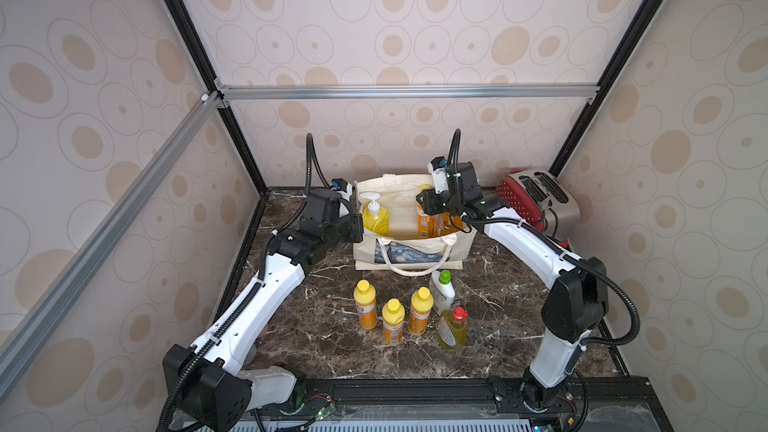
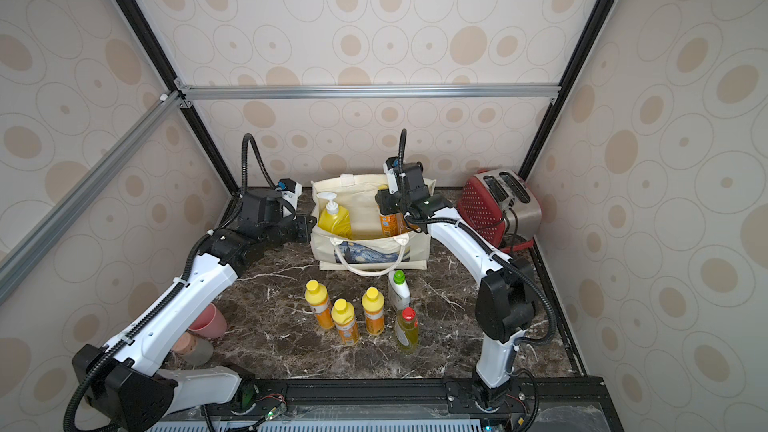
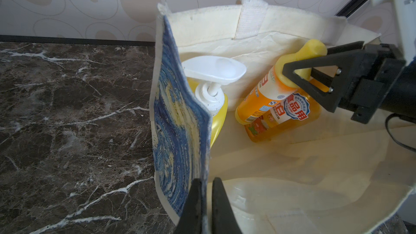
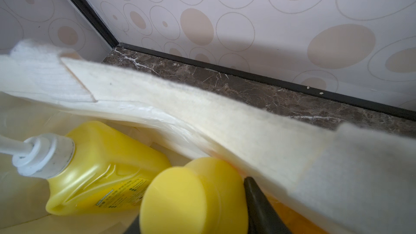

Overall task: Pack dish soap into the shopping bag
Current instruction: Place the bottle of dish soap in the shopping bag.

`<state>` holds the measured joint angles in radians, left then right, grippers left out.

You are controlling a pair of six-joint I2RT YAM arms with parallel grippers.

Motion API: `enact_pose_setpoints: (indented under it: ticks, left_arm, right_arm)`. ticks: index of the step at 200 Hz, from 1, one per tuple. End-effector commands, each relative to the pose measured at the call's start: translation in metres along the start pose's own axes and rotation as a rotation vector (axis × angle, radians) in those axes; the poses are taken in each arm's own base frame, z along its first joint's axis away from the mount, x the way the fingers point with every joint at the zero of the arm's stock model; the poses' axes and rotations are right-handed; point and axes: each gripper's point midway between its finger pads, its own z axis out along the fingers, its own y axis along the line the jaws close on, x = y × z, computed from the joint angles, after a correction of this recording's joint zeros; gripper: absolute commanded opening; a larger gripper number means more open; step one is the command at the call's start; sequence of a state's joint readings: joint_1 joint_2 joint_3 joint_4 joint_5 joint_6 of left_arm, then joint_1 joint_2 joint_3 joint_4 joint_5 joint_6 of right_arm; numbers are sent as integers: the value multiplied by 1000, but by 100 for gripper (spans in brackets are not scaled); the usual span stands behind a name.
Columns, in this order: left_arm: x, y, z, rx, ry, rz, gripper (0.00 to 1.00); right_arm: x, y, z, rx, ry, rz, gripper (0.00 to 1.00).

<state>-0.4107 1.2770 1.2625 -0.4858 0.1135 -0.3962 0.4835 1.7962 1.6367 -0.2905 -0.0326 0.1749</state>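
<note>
In both top views the shopping bag (image 1: pixel 409 249) stands near the far edge of the table (image 1: pixel 519 326), and five soap bottles (image 1: pixel 393 322) wait in the middle, in front of it. In the left wrist view the left claw (image 3: pixel 206 185) pinches the bag's painted side, likely to keep its mouth wide, while the right claw (image 3: pixel 290 73) pinches a small orange bottle (image 3: pixel 258 100) by its neck, low inside the bag. In the right wrist view that bottle's yellow cap (image 4: pixel 191 199) sits beside the yellow pump bottle (image 4: pixel 101 165), below the bag's rim.
</note>
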Motion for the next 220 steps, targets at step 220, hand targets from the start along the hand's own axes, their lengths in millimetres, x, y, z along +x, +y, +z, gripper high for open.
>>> enact_pose_setpoints:
  ticks: [220]
  left_arm:
    - [4, -5, -4, 19, 34, 22, 19]
  right_arm:
    - [-44, 37, -28, -185, -5, 64, 8]
